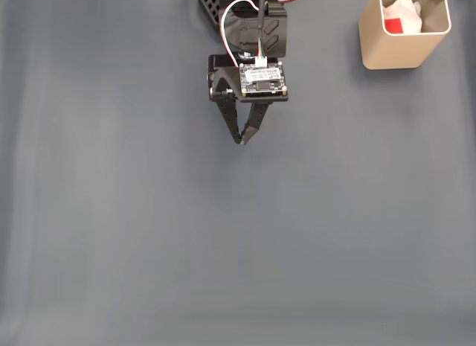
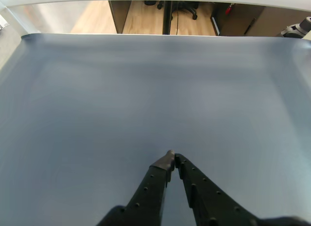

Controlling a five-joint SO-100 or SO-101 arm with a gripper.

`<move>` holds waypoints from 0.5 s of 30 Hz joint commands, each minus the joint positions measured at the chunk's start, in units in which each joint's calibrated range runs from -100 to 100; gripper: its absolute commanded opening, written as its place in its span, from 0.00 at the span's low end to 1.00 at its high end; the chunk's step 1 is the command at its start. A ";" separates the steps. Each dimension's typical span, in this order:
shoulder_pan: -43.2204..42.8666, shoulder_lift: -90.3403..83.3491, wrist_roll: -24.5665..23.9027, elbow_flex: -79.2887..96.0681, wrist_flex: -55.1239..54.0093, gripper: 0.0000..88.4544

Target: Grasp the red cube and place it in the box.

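From the left of the fixed view there is bare grey-blue tabletop (image 1: 111, 212), a smooth cloth-like surface with faint creases. Near the top middle sits my black arm (image 1: 253, 22), with red and white wires (image 1: 229, 26) looping down to a small circuit board (image 1: 262, 79) on my wrist. Below the board my jaws (image 1: 241, 140) taper to a single point, the two fingers pressed together with nothing between them. They hang over bare tabletop, well apart from everything else.

Farther right, in the top right corner of the fixed view, stands the box (image 1: 390, 52), a tall beige container with rounded corners and thin walls. Inside it, against the pale lining, I can see the red cube (image 1: 393, 25), lying beside something white and crumpled (image 1: 410, 11) that I cannot identify. The cube is within the walls, below the rim.

In the wrist view my jaws (image 2: 171, 157) rise from the bottom edge, black and studded with small holes, the tips touching or very nearly so. Ahead of them the tabletop (image 2: 146, 90) spreads bare to its far edge. Beyond that edge are a wooden floor (image 2: 141, 17) and the wheeled base of an office chair (image 2: 177, 7).
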 commanded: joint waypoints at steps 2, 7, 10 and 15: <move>0.03 -4.68 0.15 2.72 -0.41 0.00; -0.04 -10.04 0.49 7.65 0.98 0.00; -0.11 -12.55 0.63 9.56 2.05 0.00; -0.97 -15.93 0.68 12.11 5.17 0.00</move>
